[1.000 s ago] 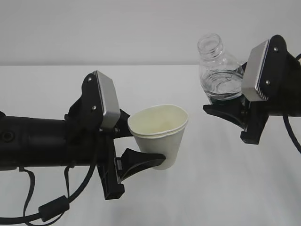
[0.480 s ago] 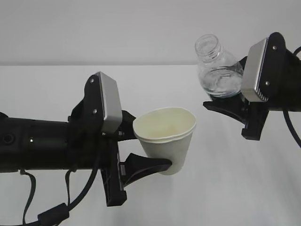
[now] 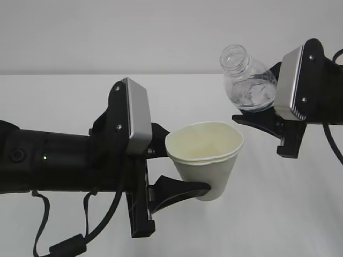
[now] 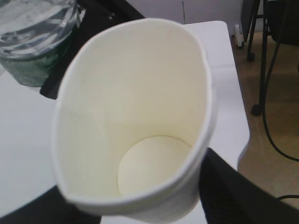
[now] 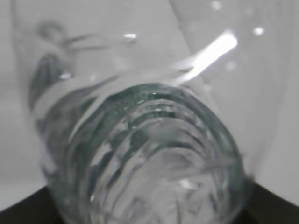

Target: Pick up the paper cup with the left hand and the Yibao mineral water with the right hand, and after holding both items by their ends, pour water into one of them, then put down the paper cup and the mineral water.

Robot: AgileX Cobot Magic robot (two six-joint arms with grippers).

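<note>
My left gripper (image 3: pixel 179 174) is shut on the white paper cup (image 3: pixel 206 163) and holds it upright in the air, its rim squeezed oval. In the left wrist view the cup (image 4: pixel 135 121) fills the frame and looks empty, a black finger (image 4: pixel 233 191) at its right. My right gripper (image 3: pixel 262 120) is shut on the Yibao mineral water bottle (image 3: pixel 246 83), held above and right of the cup, its open mouth tilted slightly left. Water shows inside. The bottle shows at the top left of the left wrist view. The bottle (image 5: pixel 140 140) fills the right wrist view.
A white table (image 3: pixel 64 101) lies under both arms, with a pale wall behind. In the left wrist view the table's edge (image 4: pixel 236 93), a wooden floor and black chair legs (image 4: pixel 261 56) show at the right. A black cable (image 3: pixel 59 246) hangs under the left arm.
My left gripper has carried the cup right and slightly down, closer under the bottle. The bottle has tilted a little further left in the right gripper.
</note>
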